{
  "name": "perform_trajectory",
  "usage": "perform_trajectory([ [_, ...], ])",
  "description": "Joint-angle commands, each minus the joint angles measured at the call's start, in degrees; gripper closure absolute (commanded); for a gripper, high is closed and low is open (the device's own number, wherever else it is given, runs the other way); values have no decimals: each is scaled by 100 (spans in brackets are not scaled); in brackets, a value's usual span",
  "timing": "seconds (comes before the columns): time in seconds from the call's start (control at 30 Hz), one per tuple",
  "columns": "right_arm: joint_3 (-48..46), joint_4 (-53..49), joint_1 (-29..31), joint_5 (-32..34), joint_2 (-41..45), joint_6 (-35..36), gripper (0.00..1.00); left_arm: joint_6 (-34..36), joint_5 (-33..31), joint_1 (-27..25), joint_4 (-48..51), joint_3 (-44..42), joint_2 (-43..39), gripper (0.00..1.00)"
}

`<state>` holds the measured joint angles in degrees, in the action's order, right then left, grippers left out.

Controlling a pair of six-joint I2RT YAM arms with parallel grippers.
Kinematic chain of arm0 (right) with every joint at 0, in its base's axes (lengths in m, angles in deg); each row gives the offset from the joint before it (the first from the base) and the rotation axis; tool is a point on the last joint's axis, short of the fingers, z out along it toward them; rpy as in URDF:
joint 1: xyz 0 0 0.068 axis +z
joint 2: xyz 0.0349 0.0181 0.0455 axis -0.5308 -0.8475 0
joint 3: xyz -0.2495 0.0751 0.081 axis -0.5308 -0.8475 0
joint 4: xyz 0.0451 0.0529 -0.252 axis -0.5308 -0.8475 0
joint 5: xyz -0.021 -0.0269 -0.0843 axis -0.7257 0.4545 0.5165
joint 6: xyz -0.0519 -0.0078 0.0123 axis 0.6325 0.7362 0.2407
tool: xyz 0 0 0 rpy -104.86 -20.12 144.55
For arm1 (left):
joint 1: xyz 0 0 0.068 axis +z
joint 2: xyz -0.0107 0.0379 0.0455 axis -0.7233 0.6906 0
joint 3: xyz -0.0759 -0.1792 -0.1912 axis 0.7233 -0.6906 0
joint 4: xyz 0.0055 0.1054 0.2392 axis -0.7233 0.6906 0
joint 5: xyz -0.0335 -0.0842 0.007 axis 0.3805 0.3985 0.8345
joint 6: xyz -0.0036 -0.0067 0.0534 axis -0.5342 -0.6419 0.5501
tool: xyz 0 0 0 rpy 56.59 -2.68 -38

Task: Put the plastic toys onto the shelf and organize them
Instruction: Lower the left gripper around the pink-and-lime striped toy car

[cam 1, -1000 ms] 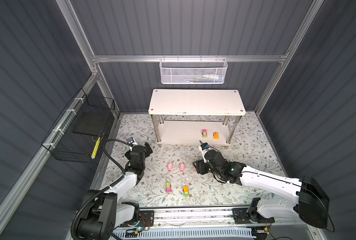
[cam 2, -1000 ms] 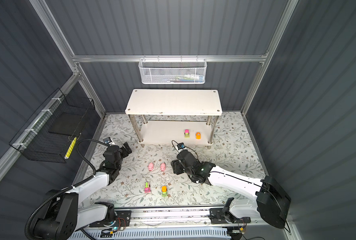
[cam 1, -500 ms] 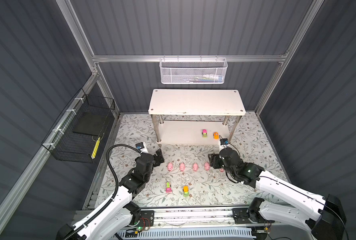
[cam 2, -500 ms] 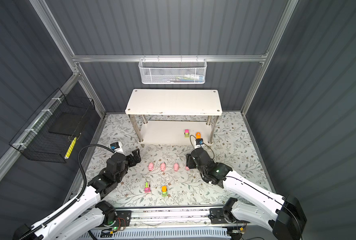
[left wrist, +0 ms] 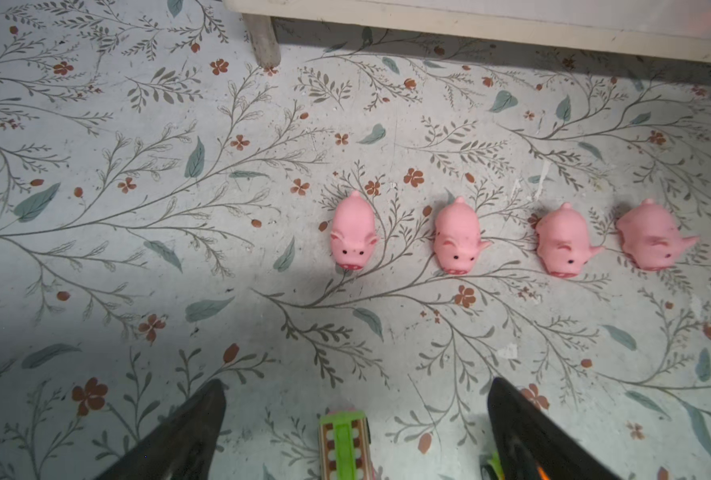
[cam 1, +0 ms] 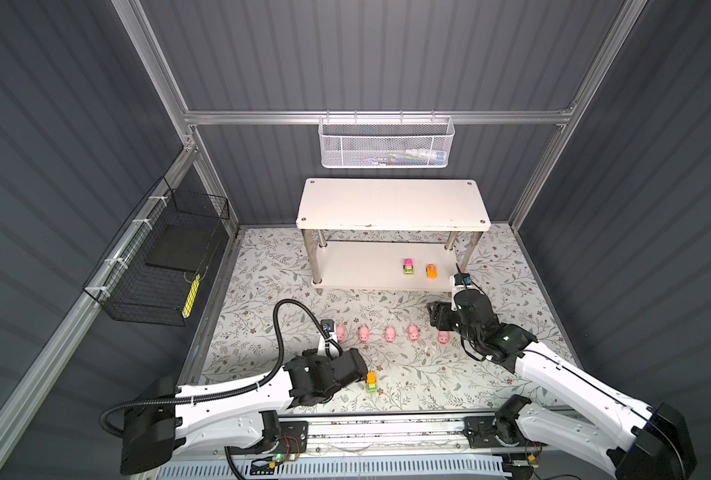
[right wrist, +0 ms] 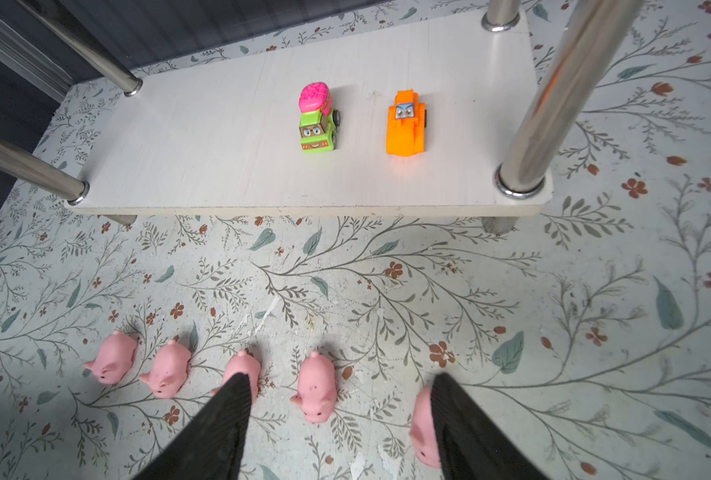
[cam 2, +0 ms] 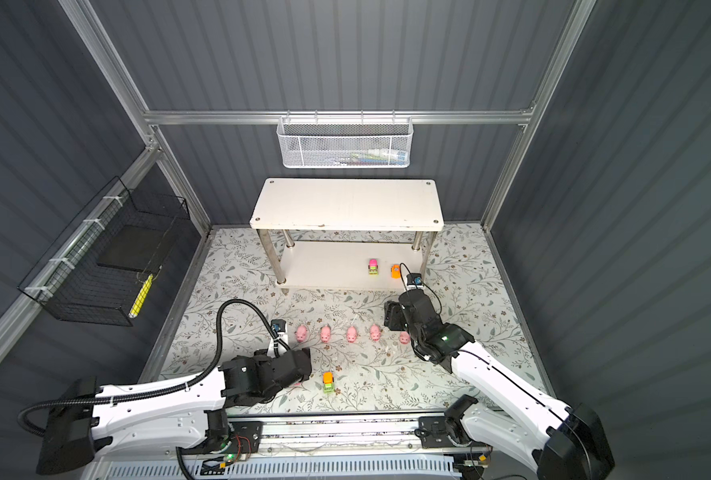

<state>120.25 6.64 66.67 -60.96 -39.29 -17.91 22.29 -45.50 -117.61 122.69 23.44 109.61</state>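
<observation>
Left claw stands spread wide and grips nothing. A green striped vehicle sits on the flowered surface between its fingers, touching neither. At the inner edge of one finger, partly hidden by it, shows an orange-and-green vehicle. Farther ahead of this claw, the row of pink pigs crosses the surface, snouts turned toward it.

Right claw is parted too and holds nothing. One pig lies between its fingertips. The end pig lies close against the inner side of one finger; whether they touch I cannot tell. Beyond that claw stands the shelf, its lower board carrying a pink-and-green vehicle and an orange vehicle side by side.
</observation>
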Motion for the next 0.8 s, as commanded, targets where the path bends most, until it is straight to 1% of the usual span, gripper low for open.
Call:
perform_trajectory([
  [0.0,-141,169,-45,-200,-24,89,29,-951,-281,-151,649,132,198,2],
  [0.1,-257,227,-92,-247,-34,122,29,-1180,-186,-218,628,29,347,2],
  [0.27,-405,409,-211,-422,-130,91,29,-1265,48,-329,176,-206,519,3],
  [0.37,-430,485,-261,-523,-253,105,28,-1427,124,-462,272,-165,754,6],
  [0.43,-432,548,-301,-614,-340,126,28,-1499,283,-482,330,-131,944,8],
  [0.53,-418,612,-335,-680,-455,148,28,-1503,374,-516,340,-58,1134,12],
  [0.6,-423,648,-360,-731,-511,155,28,-1508,396,-529,345,-26,1192,15],
  [0.77,-467,708,-418,-819,-589,165,28,-1485,549,-527,184,-92,1256,17],
])
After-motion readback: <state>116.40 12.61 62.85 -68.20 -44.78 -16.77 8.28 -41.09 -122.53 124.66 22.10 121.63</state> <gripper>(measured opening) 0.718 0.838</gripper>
